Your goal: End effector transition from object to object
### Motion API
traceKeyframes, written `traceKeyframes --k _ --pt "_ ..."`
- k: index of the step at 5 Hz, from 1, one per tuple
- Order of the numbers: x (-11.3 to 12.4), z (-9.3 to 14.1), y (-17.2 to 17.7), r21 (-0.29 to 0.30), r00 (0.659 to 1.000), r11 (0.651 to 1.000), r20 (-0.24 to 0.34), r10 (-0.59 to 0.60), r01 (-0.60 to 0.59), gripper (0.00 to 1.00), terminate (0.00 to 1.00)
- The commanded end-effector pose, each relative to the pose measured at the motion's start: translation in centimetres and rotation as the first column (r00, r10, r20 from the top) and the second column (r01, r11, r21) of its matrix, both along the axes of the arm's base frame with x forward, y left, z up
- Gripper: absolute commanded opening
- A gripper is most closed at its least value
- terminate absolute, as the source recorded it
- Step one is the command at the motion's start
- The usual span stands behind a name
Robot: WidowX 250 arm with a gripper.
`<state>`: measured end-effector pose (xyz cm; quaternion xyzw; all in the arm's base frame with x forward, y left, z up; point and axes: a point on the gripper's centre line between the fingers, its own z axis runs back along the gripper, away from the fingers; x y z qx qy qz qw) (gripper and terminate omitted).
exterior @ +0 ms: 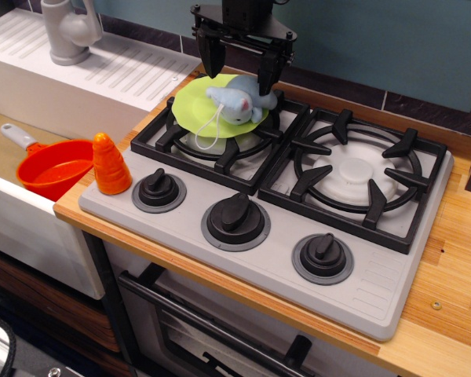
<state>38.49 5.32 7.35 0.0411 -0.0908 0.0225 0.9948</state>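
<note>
My black gripper [240,69] hangs from a wide bracket at the top centre, over the back of the left burner. Its two fingers point down and stand apart, open. The left finger [214,56] hovers over the rim of a lime green plate [195,108]. The right finger [267,72] is just above or touching the back of a light blue plush toy [237,104] lying on that plate. A white string trails from the toy across the plate. Nothing is held between the fingers.
The toy stove [381,271] has two black grates and three black knobs along its front. An orange carrot-like cone [110,163] stands at the stove's left edge. An orange pot [53,168] sits in the sink. A grey faucet [69,31] stands at back left.
</note>
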Motion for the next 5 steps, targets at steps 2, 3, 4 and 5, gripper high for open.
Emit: traceKeyframes --k 2,3,4,5 --pt "1.0 3.9 -1.3 0.007 0.998 0.999 -0.033 0.054 -0.054 1.00 0.00" --pt "1.5 5.9 -1.7 0.027 0.995 0.997 -0.062 0.078 -0.077 1.00 0.00" --pt "1.7 6.1 -2.3 0.024 0.994 0.995 -0.050 0.094 -0.093 1.00 0.00" --pt "1.3 7.3 -2.2 0.044 0.991 0.994 -0.077 0.105 -0.102 1.00 0.00"
